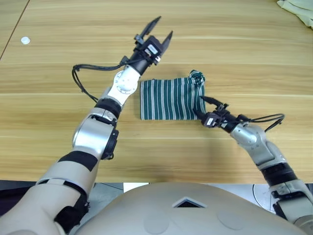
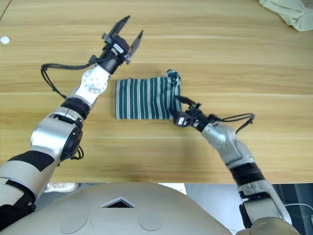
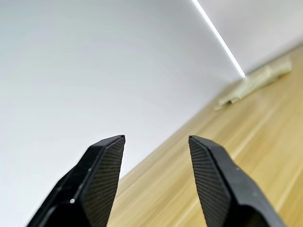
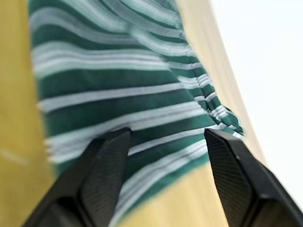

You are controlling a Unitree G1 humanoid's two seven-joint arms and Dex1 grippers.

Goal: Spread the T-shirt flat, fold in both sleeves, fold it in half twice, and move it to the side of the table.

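A small white disc (image 1: 25, 40) lies on the wooden surface (image 1: 220, 44), well to the left of the T-shirt and farther back. The left gripper (image 1: 165, 26) is held up beyond the T-shirt's far left corner with its fingers (image 3: 106, 163) spread apart and nothing between them. It does not touch the cloth. The T-shirt (image 1: 168, 100), green with white stripes, lies near the middle of the surface. It is folded into a compact rectangle and bunched into a small lump at its far right corner. The right gripper (image 1: 201, 107) sits at the T-shirt's near right edge, pointing into the fabric with its fingers (image 4: 106, 165) apart over the stripes. A pale crumpled cloth (image 1: 298, 10) lies far behind and to the right of the T-shirt.
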